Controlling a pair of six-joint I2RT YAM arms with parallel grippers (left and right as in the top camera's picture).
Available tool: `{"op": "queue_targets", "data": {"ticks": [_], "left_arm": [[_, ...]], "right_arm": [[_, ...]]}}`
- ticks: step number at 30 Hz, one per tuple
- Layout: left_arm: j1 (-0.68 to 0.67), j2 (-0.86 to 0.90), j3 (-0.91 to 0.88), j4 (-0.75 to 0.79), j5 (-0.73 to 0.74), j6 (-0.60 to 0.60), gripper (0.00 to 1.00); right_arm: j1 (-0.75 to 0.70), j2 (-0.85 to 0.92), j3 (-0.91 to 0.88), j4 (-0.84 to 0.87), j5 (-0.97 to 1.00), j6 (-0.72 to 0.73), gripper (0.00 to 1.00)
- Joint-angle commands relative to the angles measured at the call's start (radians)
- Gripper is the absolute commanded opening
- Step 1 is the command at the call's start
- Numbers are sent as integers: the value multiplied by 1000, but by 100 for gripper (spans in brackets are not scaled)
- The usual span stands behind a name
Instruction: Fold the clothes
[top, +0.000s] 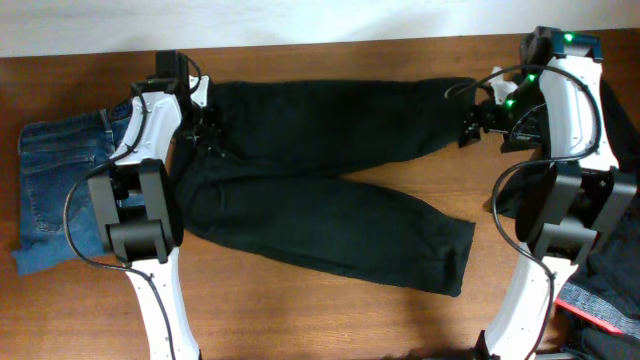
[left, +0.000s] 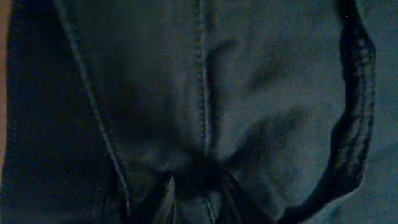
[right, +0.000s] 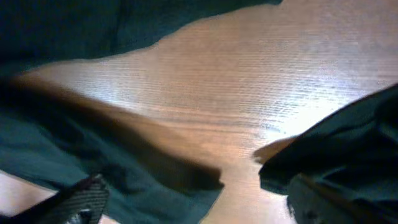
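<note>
The black trousers (top: 320, 170) lie spread across the wooden table (top: 400, 310), waist to the left, both legs running right. My left gripper (top: 205, 125) rests on the waist end. In the left wrist view its thin fingers (left: 168, 194) straddle a seamed fold of the trousers (left: 249, 93), and the creases run toward them. It is too dark to tell whether the left gripper (left: 198, 200) still pinches the cloth. My right gripper (top: 474, 120) hovers at the upper leg's hem, open. The right wrist view has the right gripper (right: 199, 204) wide apart over the hem (right: 143, 180), holding nothing.
Folded blue denim jeans (top: 55, 190) lie at the table's left edge, beside the left arm. More dark garments (top: 612, 285) are piled at the right edge behind the right arm's base. A pale wall runs along the far side.
</note>
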Motion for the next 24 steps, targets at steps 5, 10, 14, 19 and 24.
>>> {"op": "queue_targets", "data": {"ticks": [5,10,14,19,24], "left_arm": [[15,-103,114,-186,-139,22,46],[15,-162,115,-286,-161,26,50],[15,-187,115,-388,-162,45,50],[15,-202,115,-494,-162,87,50],[15,-201,110,-568,-161,78,50]], "right_arm": [[-29,-12,-3,-21,-150,-31,99],[-45,-14,-2,-74,-9,34,100],[-52,-42,-2,-108,23,64,99],[-42,-129,-18,-108,32,84,99],[-39,-269,-175,-108,32,108,99]]}}
